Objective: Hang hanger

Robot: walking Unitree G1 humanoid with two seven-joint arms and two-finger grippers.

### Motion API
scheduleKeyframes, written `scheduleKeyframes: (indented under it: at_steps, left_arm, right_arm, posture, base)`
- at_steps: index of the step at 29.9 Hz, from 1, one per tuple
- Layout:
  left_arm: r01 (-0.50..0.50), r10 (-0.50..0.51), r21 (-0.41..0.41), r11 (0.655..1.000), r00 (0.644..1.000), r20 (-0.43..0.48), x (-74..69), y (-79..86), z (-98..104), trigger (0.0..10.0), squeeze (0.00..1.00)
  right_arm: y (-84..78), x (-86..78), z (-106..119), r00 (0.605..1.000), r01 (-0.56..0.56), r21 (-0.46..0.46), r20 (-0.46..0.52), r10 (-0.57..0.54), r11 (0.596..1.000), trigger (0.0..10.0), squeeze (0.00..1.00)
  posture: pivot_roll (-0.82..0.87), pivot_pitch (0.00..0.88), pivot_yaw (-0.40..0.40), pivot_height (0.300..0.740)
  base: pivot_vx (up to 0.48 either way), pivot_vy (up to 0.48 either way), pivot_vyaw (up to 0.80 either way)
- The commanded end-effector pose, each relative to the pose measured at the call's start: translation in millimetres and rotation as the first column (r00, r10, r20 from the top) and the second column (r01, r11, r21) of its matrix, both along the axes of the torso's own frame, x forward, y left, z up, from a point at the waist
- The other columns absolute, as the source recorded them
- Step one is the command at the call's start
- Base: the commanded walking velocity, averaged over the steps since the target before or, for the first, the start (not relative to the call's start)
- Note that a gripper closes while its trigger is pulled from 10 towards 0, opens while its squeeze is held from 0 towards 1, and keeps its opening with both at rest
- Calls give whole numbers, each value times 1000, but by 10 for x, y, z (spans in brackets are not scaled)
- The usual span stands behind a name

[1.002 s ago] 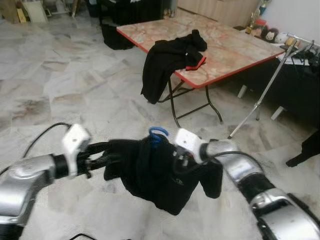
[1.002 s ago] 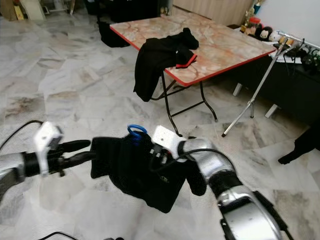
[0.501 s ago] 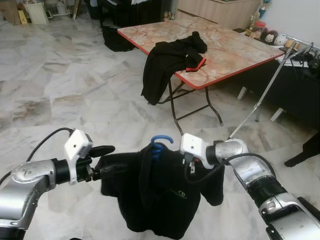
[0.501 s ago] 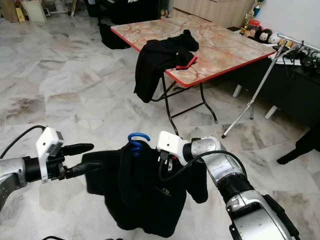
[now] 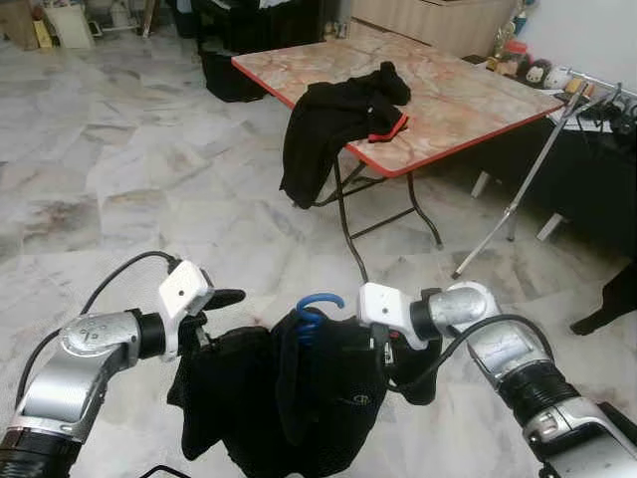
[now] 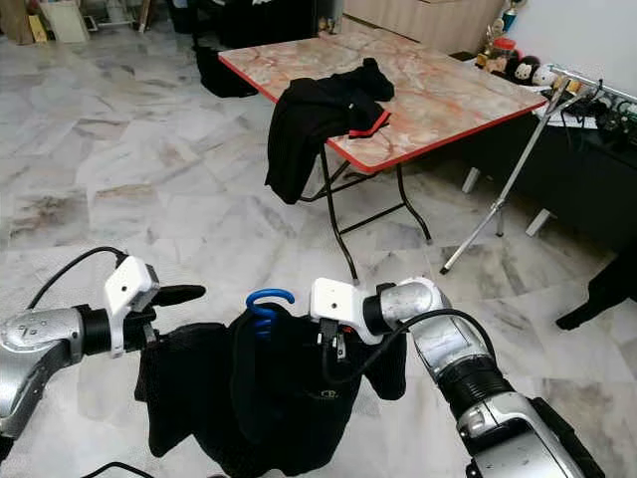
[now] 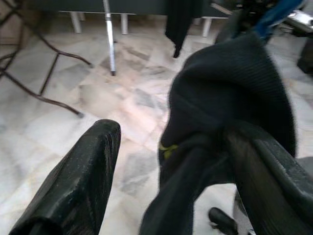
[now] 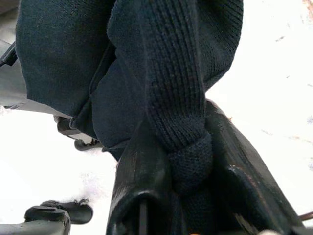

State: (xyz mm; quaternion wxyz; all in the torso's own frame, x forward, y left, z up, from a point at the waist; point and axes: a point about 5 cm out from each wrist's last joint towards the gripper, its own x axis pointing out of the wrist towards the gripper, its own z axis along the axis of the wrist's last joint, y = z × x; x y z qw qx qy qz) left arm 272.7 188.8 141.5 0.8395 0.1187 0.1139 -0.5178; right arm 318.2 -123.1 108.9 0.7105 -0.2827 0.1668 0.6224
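A black knit garment hangs on a blue hanger whose hook sticks up at its collar, held low over the floor between my two arms. My right gripper is shut on the garment's shoulder; in the right wrist view its fingers pinch a bunched fold of knit. My left gripper is open at the other shoulder. One of its fingers is bare, and the cloth drapes over the other. The hanger's body is hidden inside the garment.
A folding table with a red edge stands ahead, with another black garment with red trim draped over its near corner. A slanted metal pole and dark furniture stand at the right. Marble floor lies open to the left.
My left gripper has moved right, closer to the hanger, so the garment's left side has gone slack and bunched. The garment now hangs lower than one second ago.
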Motion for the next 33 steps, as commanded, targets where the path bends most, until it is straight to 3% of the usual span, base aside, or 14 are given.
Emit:
scheduleKeyframes:
  at_steps: [1, 8, 13, 21, 33]
  left_arm:
    - [48, -48, 8, 999, 999, 2, -5, -37, 43, 10000, 0]
    - [57, -58, 34, 998, 998, 22, 13, -51, 55, 10000, 0]
    - [28, -31, 74, 997, 999, 31, 94, -142, -50, 10000, 0]
    - [92, -92, 42, 995, 996, 15, 110, -327, -67, 10000, 0]
    - [149, -150, 40, 988, 989, 14, 119, -449, -67, 10000, 0]
  right_arm:
    - [14, 13, 85, 999, -13, 12, 34, 12, 1000, 10000, 0]
    - [34, 6, 85, 999, -20, 9, 34, 20, 1000, 10000, 0]
    - [72, -18, 97, 999, -42, 13, 31, 42, 999, 10000, 0]
    - [134, -39, 98, 998, -64, 18, 26, 63, 998, 10000, 0]
    - [210, -58, 123, 996, -86, 30, 26, 85, 996, 10000, 0]
  posture:
    - [44, 0, -66, 740]
    - [44, 0, -67, 740]
    - [40, 0, -71, 740]
    - [40, 0, -71, 740]
    - [38, 0, -71, 740]
  base:
    - [0, 0, 0]
    - [0, 0, 0]
    - [0, 0, 0]
    - [0, 0, 0]
    - [0, 0, 0]
